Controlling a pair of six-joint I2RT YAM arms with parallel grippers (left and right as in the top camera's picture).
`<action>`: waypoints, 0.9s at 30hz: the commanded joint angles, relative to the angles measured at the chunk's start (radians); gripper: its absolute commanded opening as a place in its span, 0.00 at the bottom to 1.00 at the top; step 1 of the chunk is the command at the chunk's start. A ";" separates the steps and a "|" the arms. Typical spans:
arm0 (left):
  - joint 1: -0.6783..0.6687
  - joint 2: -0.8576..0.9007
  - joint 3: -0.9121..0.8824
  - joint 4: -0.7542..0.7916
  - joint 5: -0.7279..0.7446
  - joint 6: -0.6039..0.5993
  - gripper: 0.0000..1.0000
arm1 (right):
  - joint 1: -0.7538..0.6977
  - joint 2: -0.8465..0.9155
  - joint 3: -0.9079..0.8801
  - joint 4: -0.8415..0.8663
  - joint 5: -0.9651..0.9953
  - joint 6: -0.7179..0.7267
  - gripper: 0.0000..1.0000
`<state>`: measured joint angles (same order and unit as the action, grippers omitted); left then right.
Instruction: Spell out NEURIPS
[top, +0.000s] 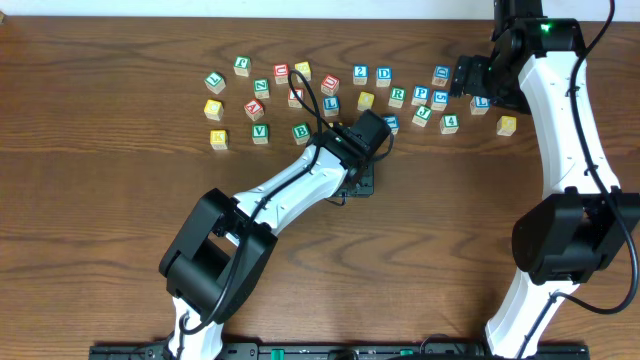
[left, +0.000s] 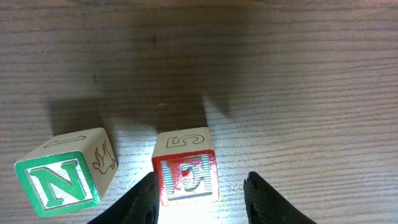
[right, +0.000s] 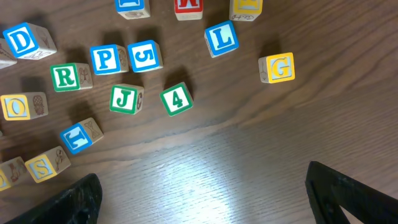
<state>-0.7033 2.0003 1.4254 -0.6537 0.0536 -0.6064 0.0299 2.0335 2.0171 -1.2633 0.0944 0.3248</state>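
A robotics lab bench: a white-and-black left arm (top: 290, 185) and right arm (top: 570, 130) stand on a black base rail (top: 300, 350) at a bare wood-grain table (top: 100, 200) strewn with alphabet cubes (top: 260, 131).

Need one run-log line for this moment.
left gripper: open, astride E cube | E cube: red, on table beside green N cube, apart | right gripper: open, empty

I see a brown wood-grain table (top: 90, 210) in every view; bright light glares off it in both wrist views.
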 joint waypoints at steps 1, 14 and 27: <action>-0.003 -0.017 0.008 -0.003 -0.011 -0.009 0.44 | -0.002 -0.031 0.021 -0.001 0.005 0.000 0.99; -0.002 -0.005 0.005 0.005 -0.067 -0.009 0.44 | -0.002 -0.031 0.021 -0.001 0.005 -0.001 0.99; -0.003 0.023 0.001 0.020 -0.065 -0.010 0.44 | -0.002 -0.031 0.021 -0.001 0.004 0.000 0.99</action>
<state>-0.7033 2.0029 1.4254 -0.6361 0.0147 -0.6064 0.0299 2.0335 2.0171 -1.2633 0.0940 0.3248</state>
